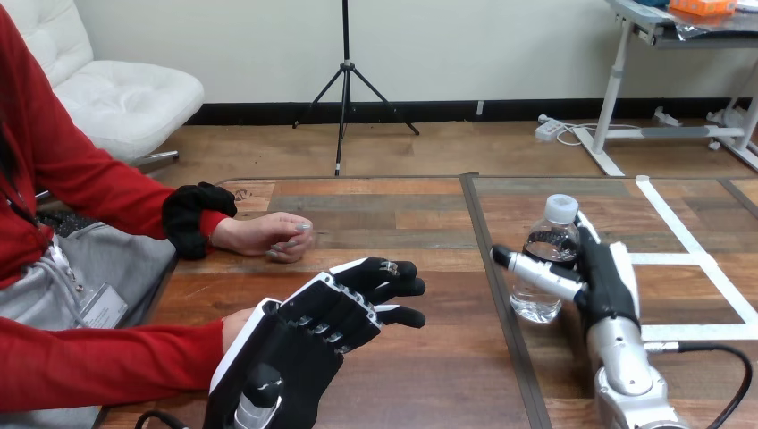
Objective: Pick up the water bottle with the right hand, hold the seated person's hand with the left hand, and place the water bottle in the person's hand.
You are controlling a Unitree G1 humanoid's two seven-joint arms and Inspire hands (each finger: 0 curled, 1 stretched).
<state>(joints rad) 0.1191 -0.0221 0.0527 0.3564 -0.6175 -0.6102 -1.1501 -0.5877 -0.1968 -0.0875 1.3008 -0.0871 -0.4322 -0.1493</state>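
Right hand (608,279) is open around the clear plastic water bottle (550,237); left hand (304,331) covers the person's hand (234,326)

The right hand stands on edge at the wooden bench's (429,357) right part, thumb across the bottle's front, fingers behind. The white-capped bottle is upright on the bench. The left hand is held raised in front of the person's red-sleeved hand; whether it grips cannot be told. The person's other hand (264,237) rests farther back, apart. Strips of white tape (679,259) run right of the bottle
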